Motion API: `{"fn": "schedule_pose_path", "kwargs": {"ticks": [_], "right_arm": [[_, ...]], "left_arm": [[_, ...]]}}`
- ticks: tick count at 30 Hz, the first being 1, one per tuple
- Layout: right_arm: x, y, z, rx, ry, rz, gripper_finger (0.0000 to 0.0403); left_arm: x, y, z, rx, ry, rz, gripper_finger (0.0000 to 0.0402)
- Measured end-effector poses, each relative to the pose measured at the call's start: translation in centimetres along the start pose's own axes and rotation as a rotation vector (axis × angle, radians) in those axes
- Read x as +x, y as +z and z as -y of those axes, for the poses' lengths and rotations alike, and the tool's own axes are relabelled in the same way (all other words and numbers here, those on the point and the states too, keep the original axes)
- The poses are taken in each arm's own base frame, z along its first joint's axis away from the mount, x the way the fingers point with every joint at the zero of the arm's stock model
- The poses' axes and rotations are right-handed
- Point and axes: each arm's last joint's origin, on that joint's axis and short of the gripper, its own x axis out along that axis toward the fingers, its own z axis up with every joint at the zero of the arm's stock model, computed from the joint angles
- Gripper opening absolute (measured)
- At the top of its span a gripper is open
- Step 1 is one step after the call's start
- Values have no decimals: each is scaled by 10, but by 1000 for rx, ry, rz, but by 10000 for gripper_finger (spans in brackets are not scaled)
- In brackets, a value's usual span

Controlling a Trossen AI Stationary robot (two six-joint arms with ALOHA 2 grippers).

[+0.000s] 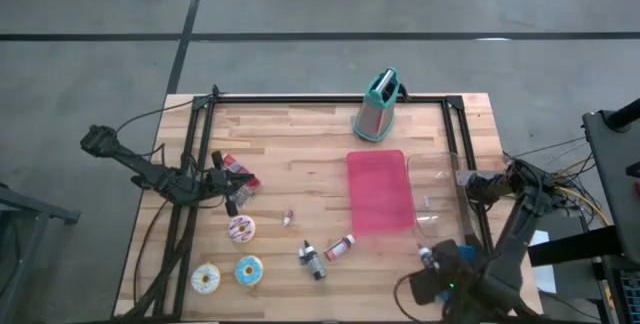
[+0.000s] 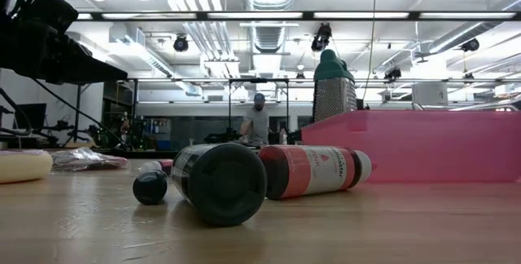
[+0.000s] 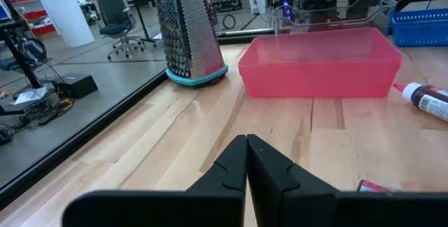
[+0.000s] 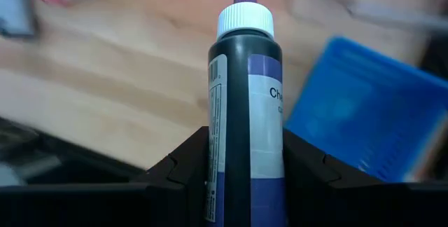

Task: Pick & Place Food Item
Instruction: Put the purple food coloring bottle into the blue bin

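Note:
My right gripper (image 1: pixel 436 262) is near the table's near right corner, shut on a dark bottle (image 4: pixel 245 115) with a white cap and purple tip (image 4: pixel 244 10); the bottle also shows in the high view (image 1: pixel 427 256). My left gripper (image 3: pixel 246 146) is shut and empty at the table's left, next to a red and white packet (image 1: pixel 240 174) lying flat. A pink bin (image 1: pixel 380 191) stands at centre right. Three donuts (image 1: pixel 241 229) (image 1: pixel 206 279) (image 1: pixel 248 270) lie flat at the near left. My right gripper pinches the bottle's body (image 4: pixel 241 164) between its two fingers, one on each side. The bottle lies across the fingers, its capped end (image 4: pixel 244 18) sticking out to the side. It is clear of the table.
A metal grater with a teal handle (image 1: pixel 377 109) stands at the far edge behind the bin. Two small bottles (image 1: pixel 312 261) (image 1: pixel 340 248) lie on their sides at the near centre. A clear container (image 1: pixel 440 189) sits right of the bin. A blue basket (image 4: pixel 357 115) is by my right gripper.

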Motion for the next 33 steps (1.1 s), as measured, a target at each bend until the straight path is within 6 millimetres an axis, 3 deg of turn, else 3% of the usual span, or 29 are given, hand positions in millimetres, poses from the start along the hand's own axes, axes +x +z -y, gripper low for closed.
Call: {"fn": "schedule_pose_path", "kwargs": {"ticks": [13,21,33], "right_arm": [[-4,-25,31,-44,-158,-110,130],[9,-36,31,-54,-249,-117,130],[42,-68,44,-173,-291,21,134]], "left_arm": [[0,0,0,0,0,0,12],[0,0,0,0,0,0,12],[0,0,0,0,0,0,12]]}}
